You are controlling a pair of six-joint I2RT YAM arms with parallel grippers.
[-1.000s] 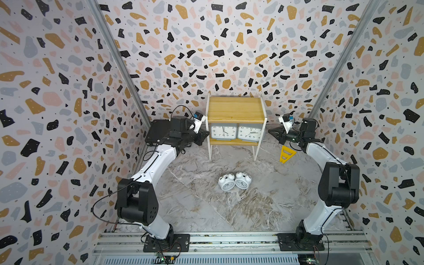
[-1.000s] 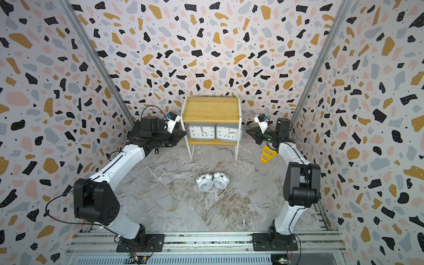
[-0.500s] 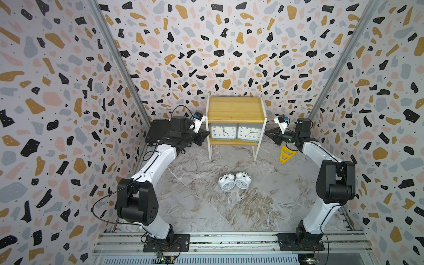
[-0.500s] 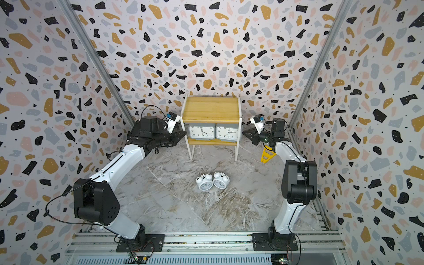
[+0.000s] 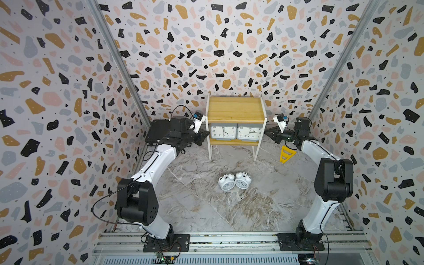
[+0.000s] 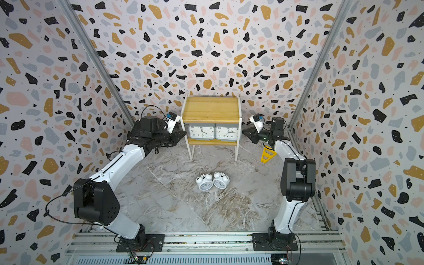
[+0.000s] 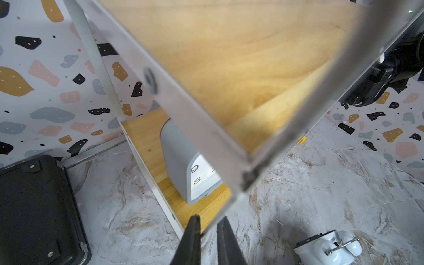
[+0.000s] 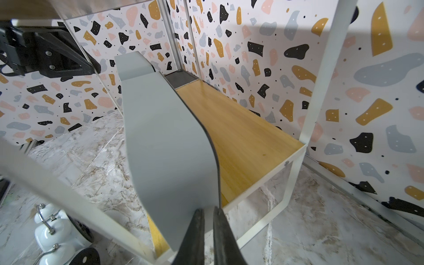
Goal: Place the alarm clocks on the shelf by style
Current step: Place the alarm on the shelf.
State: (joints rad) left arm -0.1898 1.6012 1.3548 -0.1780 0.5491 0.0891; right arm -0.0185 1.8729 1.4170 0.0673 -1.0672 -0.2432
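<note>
Hiding most of grey clock point(image 7: 176, 160), shelf frame point(image 7: 197, 119)

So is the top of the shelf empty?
Empty: the shelf's top board is bare wood; both grey clocks sit on the lower board.

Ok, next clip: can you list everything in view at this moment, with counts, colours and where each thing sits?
shelf: 1, yellowish wood boards on a white frame, centred against the back wall.
grey rectangular clocks: 2, grey with white faces, side by side on the shelf's lower board.
round twin-bell clocks: 2, white, close together on the floor in front of the shelf.
black case: 1, black, flat on the floor in the back corner behind the left arm.
yellow triangular piece: 1, yellow, on the floor by the right arm.
left arm: 1, white and black, jaws at the shelf's left side, narrow gap, grip unclear.
right arm: 1, white and black, jaws at the shelf's right side, narrow gap, grip unclear.
</note>
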